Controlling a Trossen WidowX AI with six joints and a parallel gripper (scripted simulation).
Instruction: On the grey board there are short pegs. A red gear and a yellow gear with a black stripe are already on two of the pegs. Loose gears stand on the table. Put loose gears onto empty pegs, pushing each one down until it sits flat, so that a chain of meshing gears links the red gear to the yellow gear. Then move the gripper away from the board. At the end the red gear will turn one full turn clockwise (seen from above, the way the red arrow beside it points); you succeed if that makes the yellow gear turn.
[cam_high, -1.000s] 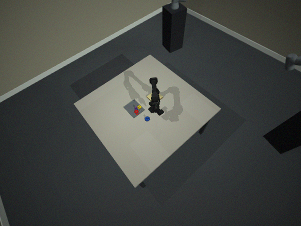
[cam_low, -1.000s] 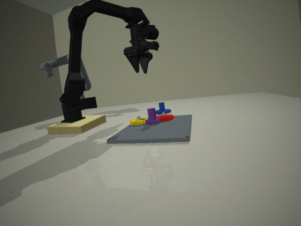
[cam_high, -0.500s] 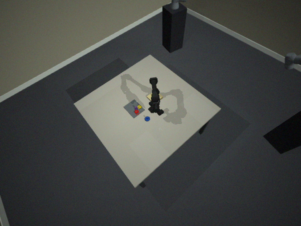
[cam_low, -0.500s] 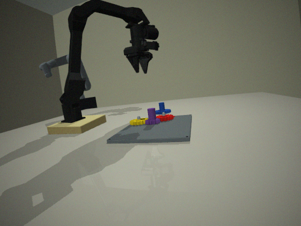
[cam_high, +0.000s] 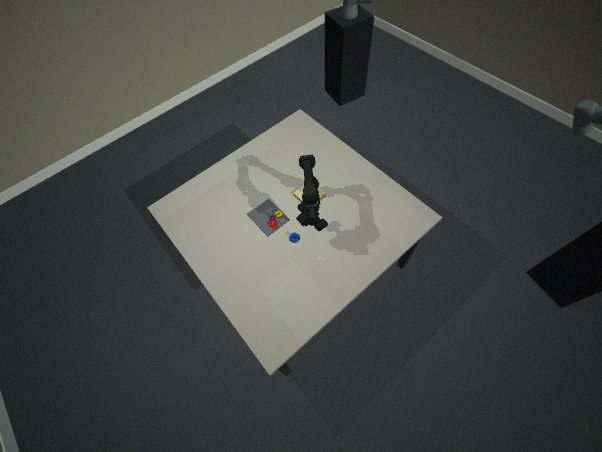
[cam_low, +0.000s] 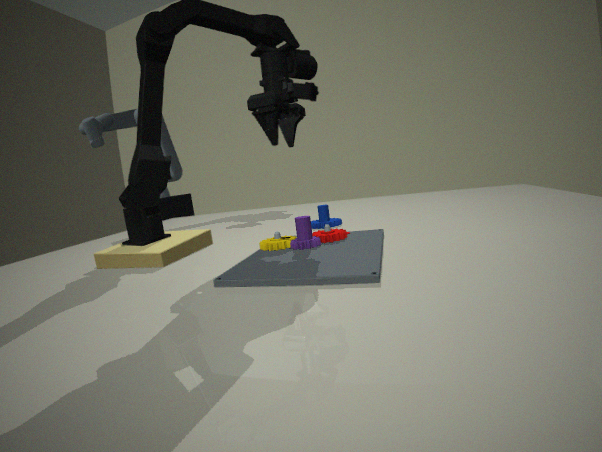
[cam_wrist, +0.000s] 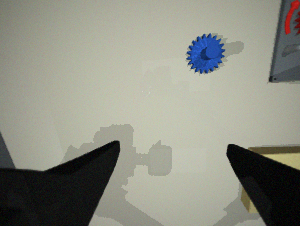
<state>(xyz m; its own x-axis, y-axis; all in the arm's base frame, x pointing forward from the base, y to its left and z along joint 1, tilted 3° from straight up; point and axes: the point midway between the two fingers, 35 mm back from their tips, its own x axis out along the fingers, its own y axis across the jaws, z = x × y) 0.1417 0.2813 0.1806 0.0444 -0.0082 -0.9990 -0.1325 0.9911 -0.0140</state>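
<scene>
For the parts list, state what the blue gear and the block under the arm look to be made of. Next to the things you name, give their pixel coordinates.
Blue gear (cam_high: 294, 238) (cam_low: 323, 222) (cam_wrist: 205, 54): probably plastic, fairly matte; evenly coloured, with no metallic glint.

Block under the arm (cam_high: 301, 195) (cam_low: 131, 260) (cam_wrist: 272, 156): possibly pale wood or painted material; flat tan faces, but no grain shows to settle it.

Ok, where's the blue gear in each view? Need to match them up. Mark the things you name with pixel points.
Top: just below centre, off the lower right edge of the grey board (cam_high: 258, 216) (cam_low: 345, 265) (cam_wrist: 285, 67).
Exterior: right of centre, behind the red gear (cam_high: 273, 223) (cam_low: 330, 236).
Wrist: upper right, left of the board's corner.
Shared landmark: the blue gear (cam_high: 294, 238) (cam_low: 323, 216) (cam_wrist: 205, 53) aside, the grey board.
</scene>
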